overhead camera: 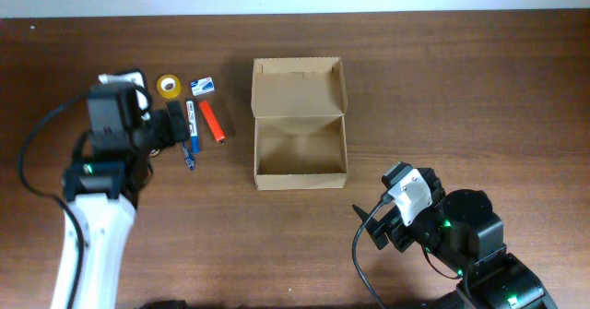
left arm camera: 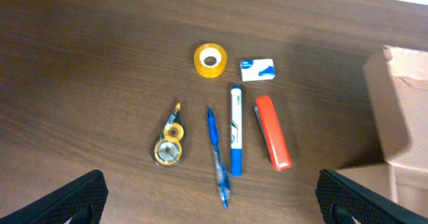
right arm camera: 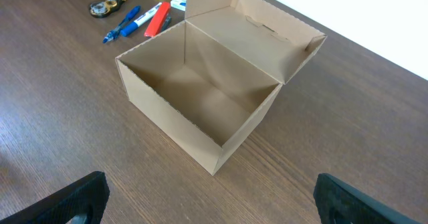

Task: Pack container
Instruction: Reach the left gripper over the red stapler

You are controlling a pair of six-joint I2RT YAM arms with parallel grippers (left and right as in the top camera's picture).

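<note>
- Two pincers in view, both hanging with jaws spread wide and nothing in them: the left pincer (left arm camera: 212, 198) is hovering over the stationery, and the right pincer (right arm camera: 210, 196) is facing the box from the near side.
- Meanwhile the container (overhead camera: 301, 181) is sitting around the middle of the counter (overhead camera: 461, 88), between the two arms. It's open side up, with the lid tilting back off its far edge and nothing lying inside.
- I'm guessing it's handling very light. It's plain thin cardboard, so it's probably sliding on the wood at the slightest shove rather than holding its place.
- The walls are likely flexing if pinched mid-span, so I'm thinking the place to grab is a side wall's rim close to a corner, one finger inside and one outside. For closing, I'm eyeing the lid's free edge with the tuck flap.
- It's not fragile as such, but I'm expecting it to crease under a hard squeeze.
- Loose bits are lying clustered near it on the left arm's side: yellow tape roll (left arm camera: 210, 59), eraser (left arm camera: 257, 69), correction tape (left arm camera: 170, 142), blue pen (left arm camera: 217, 157), marker (left arm camera: 235, 130), and a small red stapler.
</note>
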